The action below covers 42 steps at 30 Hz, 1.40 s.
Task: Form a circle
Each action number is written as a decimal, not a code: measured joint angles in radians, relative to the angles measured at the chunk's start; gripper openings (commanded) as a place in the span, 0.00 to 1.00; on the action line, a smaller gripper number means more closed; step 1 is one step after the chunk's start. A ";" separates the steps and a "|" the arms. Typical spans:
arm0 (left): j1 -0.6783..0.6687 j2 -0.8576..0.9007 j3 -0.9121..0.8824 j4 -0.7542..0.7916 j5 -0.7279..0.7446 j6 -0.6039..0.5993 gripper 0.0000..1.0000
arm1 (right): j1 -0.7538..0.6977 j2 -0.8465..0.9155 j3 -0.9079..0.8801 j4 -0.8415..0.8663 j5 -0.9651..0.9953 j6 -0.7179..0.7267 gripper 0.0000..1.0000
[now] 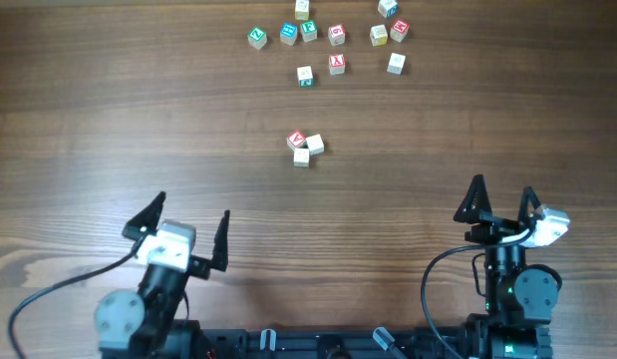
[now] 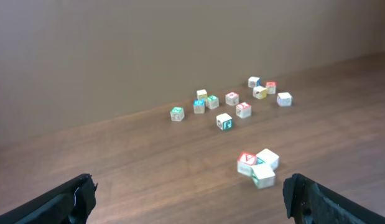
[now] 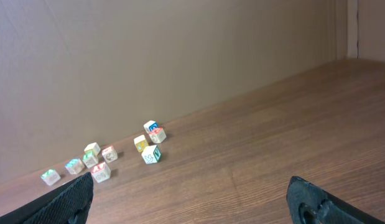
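Both my arms sit at the near edge of the tabletop [image 1: 109,120]. My left fingers [image 1: 146,216] are spread wide with nothing between them, and my right fingers [image 1: 473,204] are just as far apart and just as empty. I judge that this is how I want them before a first reach: an open pair can drop over a small cube without nudging it. The circle does not exist yet. The nearest thing to it is a tight cluster [image 1: 305,147] of three letter cubes out in the middle, well apart from both pairs of fingers. It is one red-faced cube [image 1: 297,139] with two pale cubes touching it. From my left wrist the cluster [image 2: 257,167] lies ahead and right of centre, between my fingertips' lines, so I reckon the left arm is better placed for it. My right wrist does not see it at all. It sees only the looser scatter [image 3: 105,162] of cubes near the far edge [image 1: 333,40], with green, blue and red faces. I take the cluster for the seed of the ring, and the scattered cubes as what must be carried in beside it, one at a time.
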 measured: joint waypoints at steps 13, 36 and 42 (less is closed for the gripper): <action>0.026 -0.004 -0.272 0.250 -0.086 -0.103 1.00 | 0.000 0.000 0.000 0.000 0.000 0.000 1.00; 0.026 -0.004 -0.288 0.273 -0.233 -0.310 1.00 | 0.000 0.000 0.000 0.000 0.000 0.000 1.00; 0.037 -0.004 -0.288 0.273 -0.233 -0.310 1.00 | 0.000 0.000 0.000 0.000 0.000 0.000 1.00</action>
